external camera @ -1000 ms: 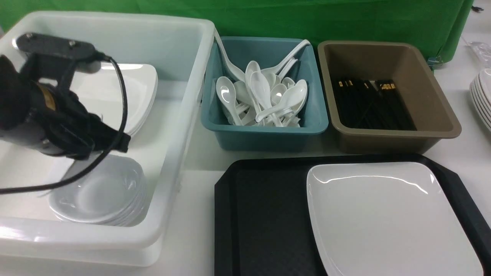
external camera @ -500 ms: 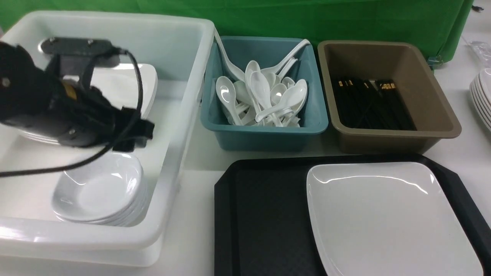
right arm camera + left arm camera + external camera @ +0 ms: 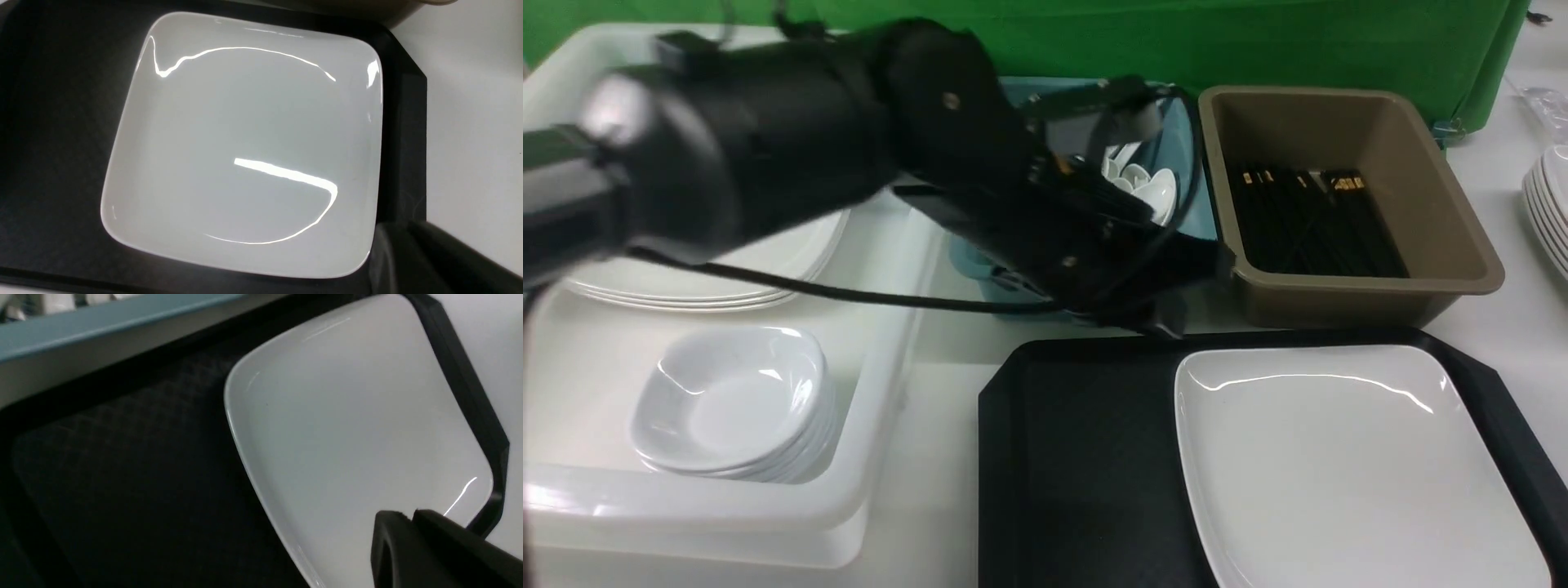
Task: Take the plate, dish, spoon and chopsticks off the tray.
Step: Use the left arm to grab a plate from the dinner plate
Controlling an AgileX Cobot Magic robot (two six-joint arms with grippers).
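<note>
A: If clearing the tray (image 3: 1078, 457), where to take hold of the plate (image 3: 1339, 465) lying flat on its right half?
B: At the rim, probably the far-left corner, nearest the left fingers (image 3: 392, 543). Looks stiff and glossy, so likely slippery; weighty for a one-edge pinch; would chip if dropped. Needs a finger slid under the lip.
A: And the grip now?
B: Left fingers pressed together, empty, just over the tray's far edge. Same for the right fingers (image 3: 445, 261): closed, holding nothing, above the tray's right edge.
A: Changed from a second ago?
B: Swung the left arm (image 3: 768, 139) from over the white tub (image 3: 727, 502) at the worktop's left edge across to the tray, hiding much of the blue spoon bin (image 3: 968, 265); uncovered the small dishes (image 3: 731, 400) stacked in the tub. Plate and tray unmoved.
</note>
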